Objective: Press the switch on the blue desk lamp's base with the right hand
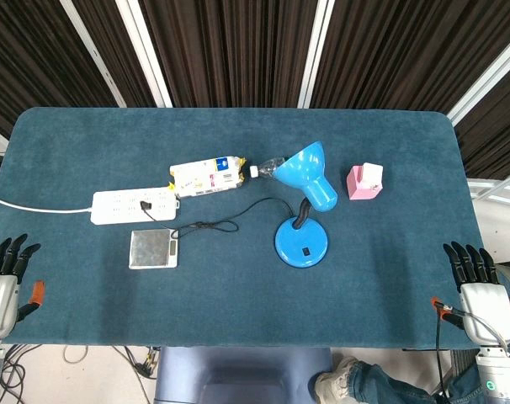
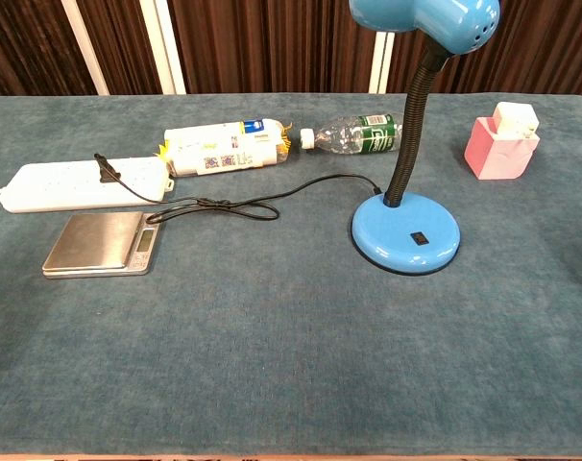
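The blue desk lamp stands mid-table on a round base (image 1: 301, 243) (image 2: 406, 231), its black switch (image 1: 305, 250) (image 2: 420, 237) on the near part of the base. A black neck rises to the blue shade (image 1: 310, 174) (image 2: 427, 16). My right hand (image 1: 476, 286) hovers above the table's near right edge, fingers straight and apart, holding nothing, far right of the lamp. My left hand (image 1: 2, 282) hovers the same way above the near left edge. Neither hand appears in the chest view.
A white power strip (image 1: 135, 205) (image 2: 84, 183) holds the lamp's plug, and the black cord (image 2: 243, 203) trails to the base. A silver scale (image 1: 153, 249) (image 2: 101, 243), a snack packet (image 1: 207, 176), a plastic bottle (image 2: 352, 133) and a pink box (image 1: 364, 182) (image 2: 502, 143) lie around.
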Robot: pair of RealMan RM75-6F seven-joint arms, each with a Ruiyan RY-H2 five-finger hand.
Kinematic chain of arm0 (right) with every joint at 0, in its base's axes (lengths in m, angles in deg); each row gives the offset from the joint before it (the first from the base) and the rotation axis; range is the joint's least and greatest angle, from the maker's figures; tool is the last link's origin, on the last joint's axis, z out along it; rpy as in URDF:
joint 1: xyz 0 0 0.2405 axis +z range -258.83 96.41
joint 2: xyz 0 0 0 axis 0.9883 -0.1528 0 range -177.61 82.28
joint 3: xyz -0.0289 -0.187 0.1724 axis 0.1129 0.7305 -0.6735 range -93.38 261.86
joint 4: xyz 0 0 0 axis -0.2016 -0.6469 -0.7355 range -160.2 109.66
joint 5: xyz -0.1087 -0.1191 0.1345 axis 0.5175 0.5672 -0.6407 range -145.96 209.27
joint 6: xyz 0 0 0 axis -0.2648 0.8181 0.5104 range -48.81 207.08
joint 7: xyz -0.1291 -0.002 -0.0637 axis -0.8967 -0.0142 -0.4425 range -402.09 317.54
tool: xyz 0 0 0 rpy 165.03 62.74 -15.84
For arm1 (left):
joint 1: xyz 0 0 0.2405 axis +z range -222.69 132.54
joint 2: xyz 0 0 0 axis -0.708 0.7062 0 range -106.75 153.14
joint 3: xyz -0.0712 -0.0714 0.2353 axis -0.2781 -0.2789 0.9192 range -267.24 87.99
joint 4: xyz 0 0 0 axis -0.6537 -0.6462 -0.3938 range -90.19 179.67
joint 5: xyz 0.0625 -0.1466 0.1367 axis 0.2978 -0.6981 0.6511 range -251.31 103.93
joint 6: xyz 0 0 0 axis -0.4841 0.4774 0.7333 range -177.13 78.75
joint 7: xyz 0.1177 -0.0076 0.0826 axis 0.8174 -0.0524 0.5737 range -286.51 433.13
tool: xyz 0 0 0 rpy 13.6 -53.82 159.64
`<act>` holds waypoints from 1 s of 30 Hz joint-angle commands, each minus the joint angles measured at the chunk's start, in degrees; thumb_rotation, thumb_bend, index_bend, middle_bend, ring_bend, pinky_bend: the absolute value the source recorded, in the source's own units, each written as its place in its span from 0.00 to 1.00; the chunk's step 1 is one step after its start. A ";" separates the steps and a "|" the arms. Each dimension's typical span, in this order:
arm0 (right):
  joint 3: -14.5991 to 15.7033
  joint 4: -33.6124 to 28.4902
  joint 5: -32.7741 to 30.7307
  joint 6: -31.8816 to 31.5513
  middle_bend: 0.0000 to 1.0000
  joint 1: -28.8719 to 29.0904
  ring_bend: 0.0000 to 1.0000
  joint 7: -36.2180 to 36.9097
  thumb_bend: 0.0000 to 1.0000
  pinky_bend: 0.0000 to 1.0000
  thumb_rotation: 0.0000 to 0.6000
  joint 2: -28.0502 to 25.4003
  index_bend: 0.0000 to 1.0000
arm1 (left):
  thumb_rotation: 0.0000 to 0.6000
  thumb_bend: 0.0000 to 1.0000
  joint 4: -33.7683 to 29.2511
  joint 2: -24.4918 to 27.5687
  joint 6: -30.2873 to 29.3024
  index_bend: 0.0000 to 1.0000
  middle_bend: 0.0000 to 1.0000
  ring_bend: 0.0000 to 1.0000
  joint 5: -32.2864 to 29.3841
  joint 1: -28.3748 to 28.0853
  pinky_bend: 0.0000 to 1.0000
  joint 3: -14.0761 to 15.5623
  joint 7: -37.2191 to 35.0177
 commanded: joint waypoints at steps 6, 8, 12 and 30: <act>0.18 -0.13 -0.07 0.30 0.09 0.02 0.04 -0.25 0.25 0.00 1.00 0.02 0.00 | 1.00 0.47 -0.13 0.08 -0.21 0.17 0.04 0.00 0.27 0.09 0.00 0.09 -0.06; 0.26 -0.16 0.08 0.43 0.09 0.10 0.04 -0.33 0.25 0.00 1.00 0.07 0.00 | 1.00 0.47 -0.08 0.08 -0.31 0.17 0.04 0.00 0.29 0.11 0.00 0.05 -0.10; 0.13 -0.10 0.07 0.27 0.09 0.12 0.04 -0.13 0.25 0.00 1.00 0.11 0.00 | 1.00 0.47 -0.07 0.02 0.04 0.17 0.04 0.00 -0.24 0.00 0.00 -0.11 -0.07; 2.97 -3.89 2.61 5.29 0.16 1.81 0.33 5.22 0.25 0.23 1.00 -2.92 0.00 | 1.00 0.47 -0.51 0.20 0.45 0.17 0.04 0.00 -0.89 0.00 0.00 -0.13 -0.27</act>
